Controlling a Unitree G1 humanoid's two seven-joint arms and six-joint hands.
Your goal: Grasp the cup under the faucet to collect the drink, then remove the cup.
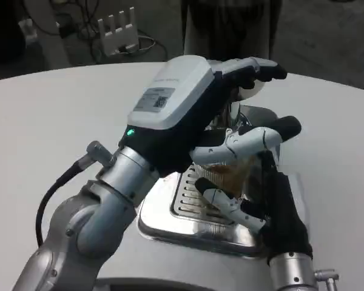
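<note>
Filling step under way: cup (230, 173) held at the faucet (233, 109), removal not yet done.

Seen from the head view: left hand (188, 103) raised over the dispenser, white back up, dark fingers reaching forward toward the tap's top, apparently pressing or resting there; whether clenched on anything, cannot tell. Right hand (255, 176) coming up from the lower right, fingers (255, 139) wrapped around the clear cup, amber drink visible inside. Cup upright just above the ribbed metal drip tray (188, 200), directly below the faucet. Next, judged from this: release the tap, then draw the cup out level and slowly, keeping the grasp firm to avoid spilling.
</note>
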